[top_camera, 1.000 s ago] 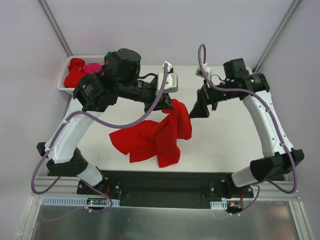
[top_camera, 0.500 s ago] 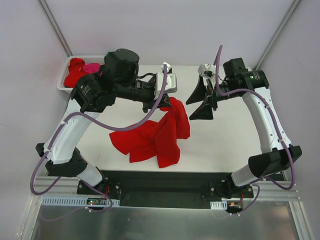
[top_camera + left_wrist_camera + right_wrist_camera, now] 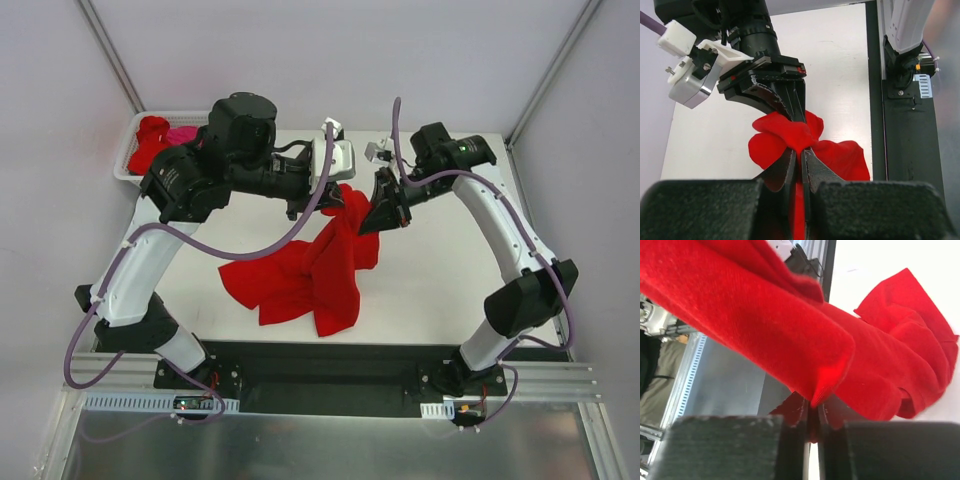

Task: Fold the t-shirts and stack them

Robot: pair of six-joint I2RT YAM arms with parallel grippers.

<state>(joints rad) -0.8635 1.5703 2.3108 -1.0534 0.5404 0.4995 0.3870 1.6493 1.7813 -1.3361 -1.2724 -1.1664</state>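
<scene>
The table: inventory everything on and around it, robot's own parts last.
red t-shirt: one, bright red, crumpled mid-table, one end lifted.
basket: one, white, far left corner.
red shirt: at least one, in the basket.
pink shirt: one, in the basket beside the red.
table: one, white.
cables: two, purple, one along each arm.
left pincer: black, shut on the red t-shirt.
right pincer: black, shut on the red t-shirt, close beside the left.
</scene>
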